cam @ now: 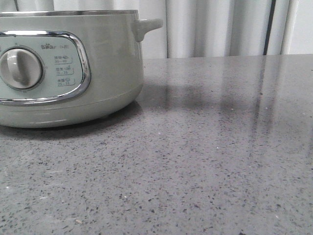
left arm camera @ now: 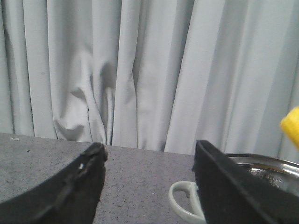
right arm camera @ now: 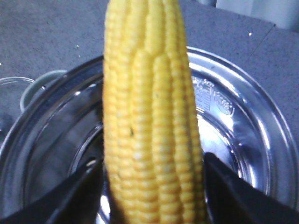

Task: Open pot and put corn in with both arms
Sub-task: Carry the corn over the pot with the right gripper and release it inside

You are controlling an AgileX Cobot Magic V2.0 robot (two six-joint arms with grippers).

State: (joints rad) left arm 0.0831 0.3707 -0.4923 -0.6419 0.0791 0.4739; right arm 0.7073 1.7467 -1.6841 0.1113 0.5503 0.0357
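Between right gripper (right arm camera: 152,186) fingers, corn (right arm camera: 152,116), seemingly above pot (right arm camera: 243,140)

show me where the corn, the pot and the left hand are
corn (right arm camera: 152,126), right wrist view, middle of the cob's kernel rows
pot (cam: 110,63), front view, bare green side wall
left hand (left arm camera: 149,156), left wrist view, midway between its two black fingertips

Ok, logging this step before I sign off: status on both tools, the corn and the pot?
Left tool open, empty. Right tool shut on corn, held over the open pot. Steel bowl empty, nothing in the way.
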